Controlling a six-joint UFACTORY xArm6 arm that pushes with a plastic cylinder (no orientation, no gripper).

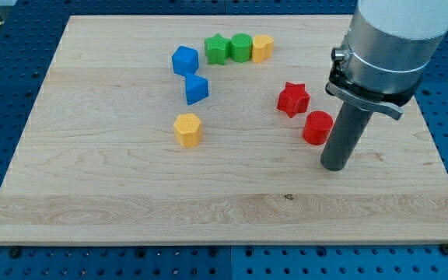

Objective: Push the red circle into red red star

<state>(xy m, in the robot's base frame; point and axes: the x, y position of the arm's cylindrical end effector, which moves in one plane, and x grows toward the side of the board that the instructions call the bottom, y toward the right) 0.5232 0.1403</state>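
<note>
The tip (334, 165) is seen planted on the desk (131, 194), just at the red circle's (316, 127) 4 o'clock, touching or nearly so. No hand is carried, only a dark rod, so no opening or closing can be told. The red star (292, 99) sits close at the circle's 11 o'clock, a sliver apart. Far off at 10 o'clock, a green star (217, 50), green cylinder (241, 47) and yellow block (262, 47) are lined up; two blue blocks (185, 61) (196, 89) and another yellow block (187, 129) are spotted further toward 9 o'clock.
</note>
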